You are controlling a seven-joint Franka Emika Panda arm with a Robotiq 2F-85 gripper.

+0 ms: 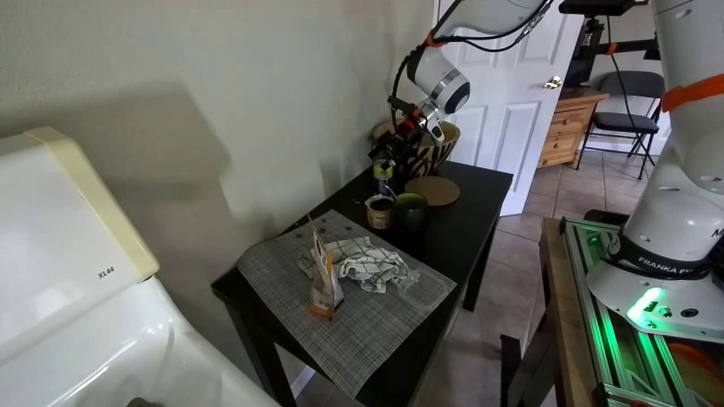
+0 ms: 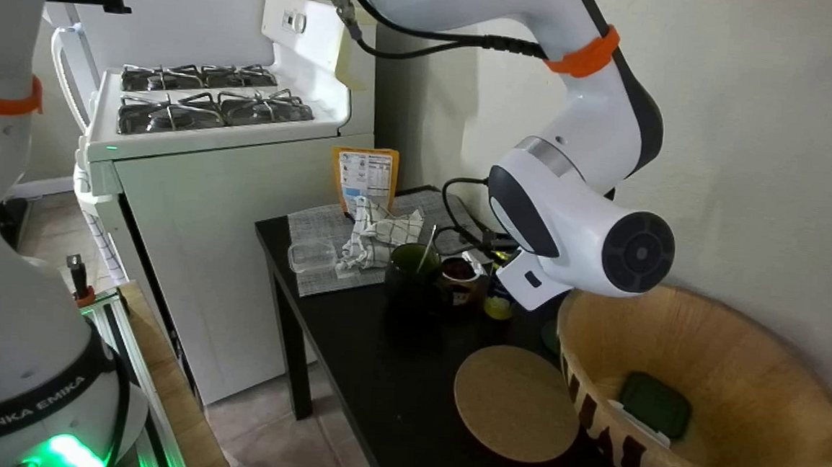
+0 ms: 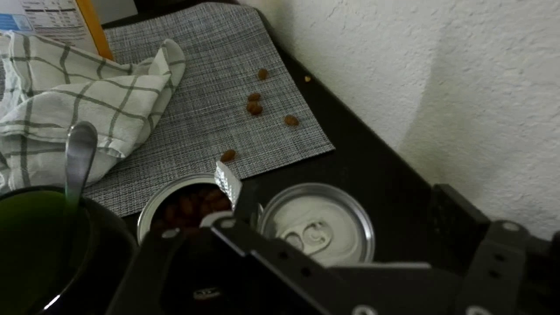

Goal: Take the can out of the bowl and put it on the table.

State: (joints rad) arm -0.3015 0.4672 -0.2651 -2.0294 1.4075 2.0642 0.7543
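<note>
The can stands upright on the black table; its silver top with a pull tab shows in the wrist view. Its yellow lower part shows in an exterior view, and the can shows under the gripper in an exterior view. My gripper is open around the can's top, one finger close beside it, the other well apart on the wall side. In an exterior view the gripper is low over the can. The woven bowl stands at the table's end, also seen in an exterior view.
An opened tin of nuts stands beside the can. A dark green cup with a spoon is next to it. A round brown board lies before the bowl. A green-lidded box is inside the bowl. The wall is close.
</note>
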